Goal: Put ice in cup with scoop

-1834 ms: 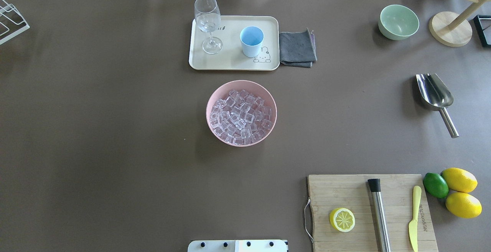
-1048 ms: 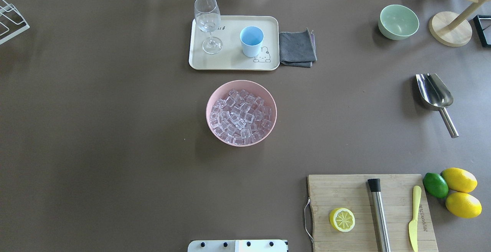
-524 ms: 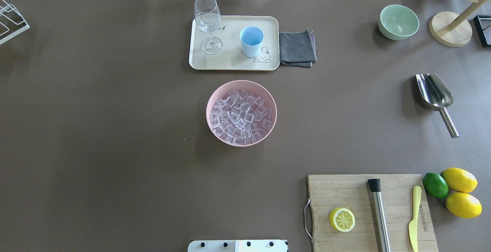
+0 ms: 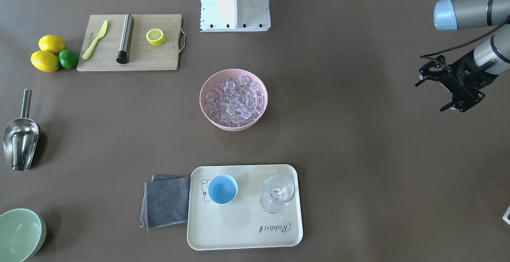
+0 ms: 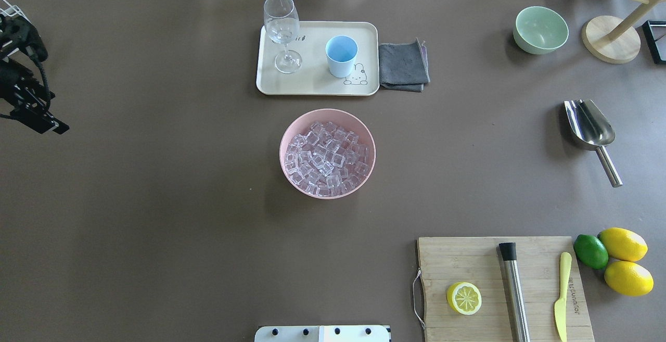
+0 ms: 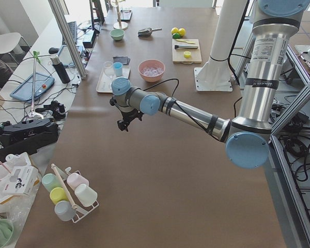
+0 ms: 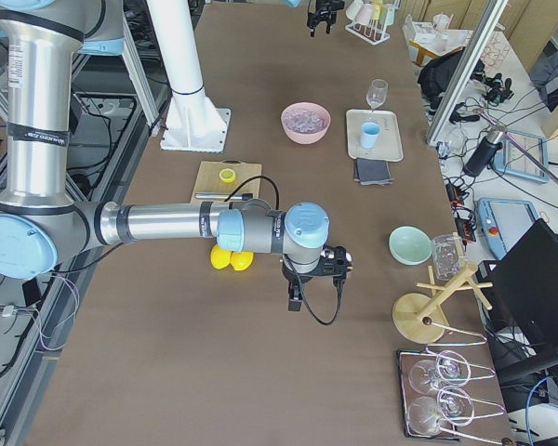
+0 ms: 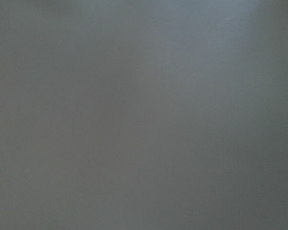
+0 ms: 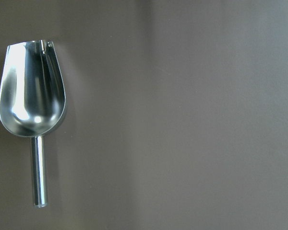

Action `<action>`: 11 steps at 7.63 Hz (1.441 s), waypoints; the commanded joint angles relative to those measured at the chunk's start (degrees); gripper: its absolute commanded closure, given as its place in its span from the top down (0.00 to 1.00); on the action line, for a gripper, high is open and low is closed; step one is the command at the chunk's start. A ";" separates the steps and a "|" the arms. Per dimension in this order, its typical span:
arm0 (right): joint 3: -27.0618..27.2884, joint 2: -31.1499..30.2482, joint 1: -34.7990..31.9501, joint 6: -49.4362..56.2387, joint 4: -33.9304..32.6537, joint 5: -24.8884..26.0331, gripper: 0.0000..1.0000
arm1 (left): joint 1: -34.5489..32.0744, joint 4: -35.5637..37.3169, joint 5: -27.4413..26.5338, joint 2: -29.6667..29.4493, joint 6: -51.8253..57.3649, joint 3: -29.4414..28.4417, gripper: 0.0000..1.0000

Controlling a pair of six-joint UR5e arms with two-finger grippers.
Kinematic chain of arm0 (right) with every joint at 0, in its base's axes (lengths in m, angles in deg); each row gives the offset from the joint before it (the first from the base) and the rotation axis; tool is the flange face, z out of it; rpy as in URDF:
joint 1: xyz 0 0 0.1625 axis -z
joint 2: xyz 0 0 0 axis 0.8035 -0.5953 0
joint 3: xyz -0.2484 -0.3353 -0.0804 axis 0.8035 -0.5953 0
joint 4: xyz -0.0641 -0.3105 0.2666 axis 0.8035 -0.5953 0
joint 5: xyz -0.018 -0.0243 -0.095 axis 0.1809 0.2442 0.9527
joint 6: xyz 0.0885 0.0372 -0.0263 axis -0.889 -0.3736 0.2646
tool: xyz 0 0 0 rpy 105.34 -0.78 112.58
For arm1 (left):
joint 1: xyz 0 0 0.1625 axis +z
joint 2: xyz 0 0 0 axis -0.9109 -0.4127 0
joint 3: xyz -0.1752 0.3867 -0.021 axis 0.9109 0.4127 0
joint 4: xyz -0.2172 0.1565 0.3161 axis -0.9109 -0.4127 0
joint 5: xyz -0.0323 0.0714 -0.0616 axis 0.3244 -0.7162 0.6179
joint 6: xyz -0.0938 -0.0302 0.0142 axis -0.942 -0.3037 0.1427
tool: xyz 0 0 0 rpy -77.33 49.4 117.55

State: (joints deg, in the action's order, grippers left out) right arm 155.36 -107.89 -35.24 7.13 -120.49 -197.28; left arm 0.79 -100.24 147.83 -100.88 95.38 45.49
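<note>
The ice (image 5: pixel 327 157) fills a pink bowl (image 5: pixel 283 147) at the table's middle. The light-blue cup (image 5: pixel 341 55) stands upright and empty on a cream tray (image 5: pixel 317 84) behind the bowl. The steel scoop (image 5: pixel 590 123) lies alone at the right side and also shows in the right wrist view (image 9: pixel 31 103). My left gripper (image 5: pixel 49 95) is open and empty at the far left edge, also seen from the front (image 4: pixel 432 94). My right gripper (image 7: pixel 298 299) shows only in the exterior right view, above the table near the scoop's end; it is open and empty.
A wine glass (image 5: pixel 282 29) stands on the tray beside the cup. A grey cloth (image 5: pixel 403 65) lies right of the tray. A green bowl (image 5: pixel 540 29) and wooden stand (image 5: pixel 611 40) sit back right. A cutting board (image 5: pixel 484 264) and lemons (image 5: pixel 624 258) are front right.
My left gripper has come into the overhead view at the far left edge. Nothing on the table has moved.
</note>
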 commanded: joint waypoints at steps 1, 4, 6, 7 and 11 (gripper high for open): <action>2.77 -1.45 6.67 -16.73 10.58 0.07 1.00 | 10.38 -6.38 -0.35 -3.54 -0.06 -0.34 0.99; 5.23 -1.98 15.02 -31.09 21.32 5.31 0.99 | 19.20 -19.01 -6.12 -4.08 -0.15 -1.83 0.99; 4.98 -3.12 20.39 -40.26 31.35 10.59 0.99 | 24.13 -20.97 -14.47 -6.36 -0.15 -1.92 0.99; 4.80 -3.30 22.59 -43.60 33.99 12.19 0.99 | 24.75 -20.89 -14.50 -9.59 -0.15 -3.49 0.99; -0.90 -4.09 29.29 -47.32 44.98 18.00 0.99 | 27.84 -22.56 -16.26 -17.51 -0.24 -10.07 0.99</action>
State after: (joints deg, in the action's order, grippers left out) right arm 157.20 -111.83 -7.88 -39.92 -79.40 -180.45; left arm 27.94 -122.43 132.55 -114.48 95.19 39.24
